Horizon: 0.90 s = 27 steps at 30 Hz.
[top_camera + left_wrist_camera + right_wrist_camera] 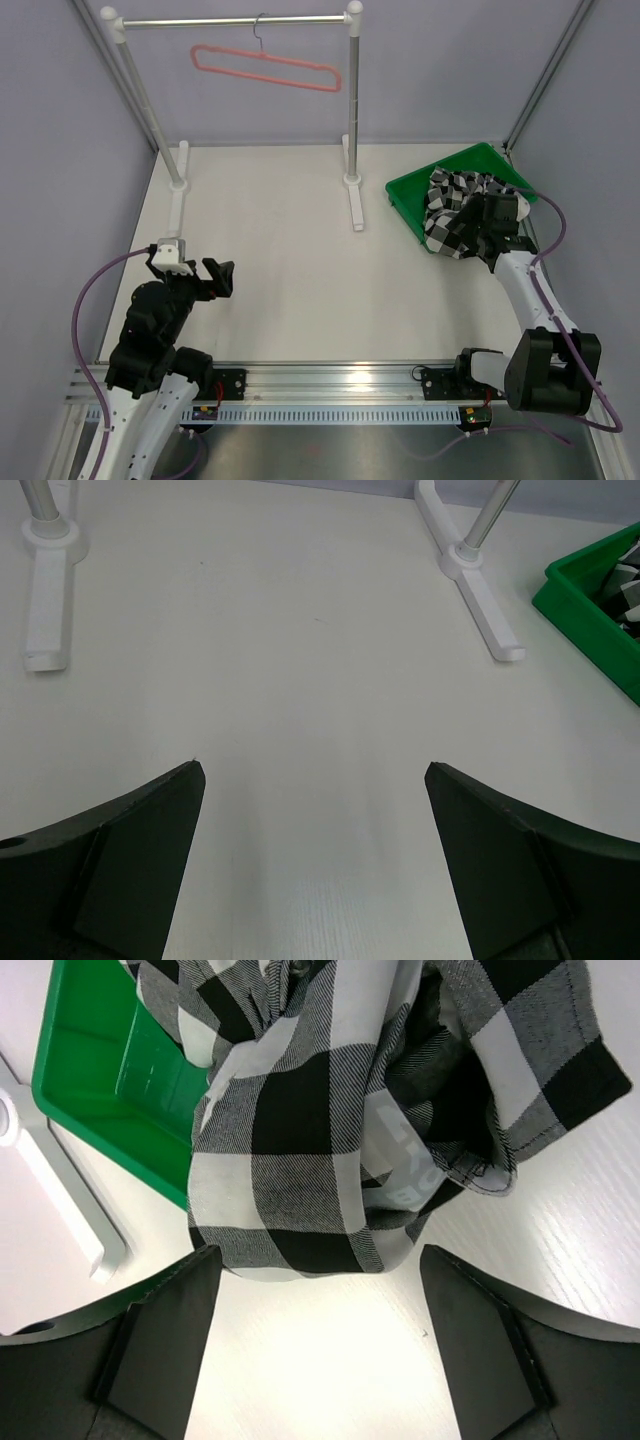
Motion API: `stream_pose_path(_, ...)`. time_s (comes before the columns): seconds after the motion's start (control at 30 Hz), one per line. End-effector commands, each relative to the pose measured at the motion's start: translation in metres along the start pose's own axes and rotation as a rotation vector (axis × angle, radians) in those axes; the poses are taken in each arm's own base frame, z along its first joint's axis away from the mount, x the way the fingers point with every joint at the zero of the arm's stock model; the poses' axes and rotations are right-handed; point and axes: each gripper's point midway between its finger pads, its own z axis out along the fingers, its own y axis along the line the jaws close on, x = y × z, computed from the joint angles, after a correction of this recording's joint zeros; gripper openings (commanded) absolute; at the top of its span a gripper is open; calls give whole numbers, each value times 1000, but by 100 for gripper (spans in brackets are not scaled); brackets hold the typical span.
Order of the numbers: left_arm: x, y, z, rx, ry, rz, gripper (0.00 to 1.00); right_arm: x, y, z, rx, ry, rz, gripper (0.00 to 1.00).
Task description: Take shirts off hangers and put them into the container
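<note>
- A white tabletop (290,220) is seen from above, with two black robot arms mounted at its near edge.
- The black-and-white checked shirt (452,212) lies bunched up in the far right corner of the tabletop. Part of it is inside the green tray (408,192), and part spills over the tray's near rim onto the tabletop.
- The right gripper (492,222) sits over the near side of the shirt heap. Its wrist camera shows the two dark fingers spread wide apart with only bare tabletop between them. The shirt's crumpled hem (330,1250) lies just past the fingertips (one tip is right at the cloth's edge, though nothing is clamped).
- The left gripper (216,278) is near the left edge of the tabletop, well away from the tray. Its jaws are fully parted and hold nothing.
- The salmon-pink hanger (265,68) hangs bare and tilted by its dark hook from the silver rail (235,21) along the far edge.
- The rail's two white posts stand on flat white feet (356,205) at the far side of the tabletop. The right foot is just beside the tray's left corner.
</note>
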Motion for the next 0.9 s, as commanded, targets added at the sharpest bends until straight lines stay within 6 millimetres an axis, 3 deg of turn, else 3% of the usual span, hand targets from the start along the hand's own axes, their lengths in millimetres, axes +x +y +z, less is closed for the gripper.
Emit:
stream_pose_path(0.0,-10,-6,-1,28,-41,-16,99,-16,22,3,-121,-85,60,90)
stream_pose_path(0.2,-9,-6,-1,27,-37,-17,99,-1,15,34,-127,-55,76,88)
stream_pose_path(0.33,-8,-6,0,26,-34,-15,99,-1,11,42,-114,-56,72,77)
stream_pose_path(0.4,-8,-6,0,26,-32,-15,99,-4,9,40,-103,-65,66,66)
stream_pose_path(0.57,-7,-6,1,27,-27,-14,99,-31,13,23,-71,-117,27,42)
stream_pose_path(0.6,-7,-6,1,28,-29,-14,99,-36,15,20,-66,-124,21,30)
stream_pose_path(0.7,-7,-6,2,27,-24,-14,99,-60,23,9,-54,-168,3,10)
stream_pose_path(0.73,-6,-7,2,28,-24,-14,99,-74,31,3,-65,-194,5,6)
stream_pose_path(0.8,-6,-6,2,25,-20,-14,99,-84,39,4,-71,-197,5,2)
stream_pose_path(0.83,-5,-6,3,25,-17,-13,99,-100,49,-1,-91,-225,6,1)
stream_pose_path(0.87,-5,-6,3,23,-16,-13,99,-102,52,5,-82,-209,1,0)
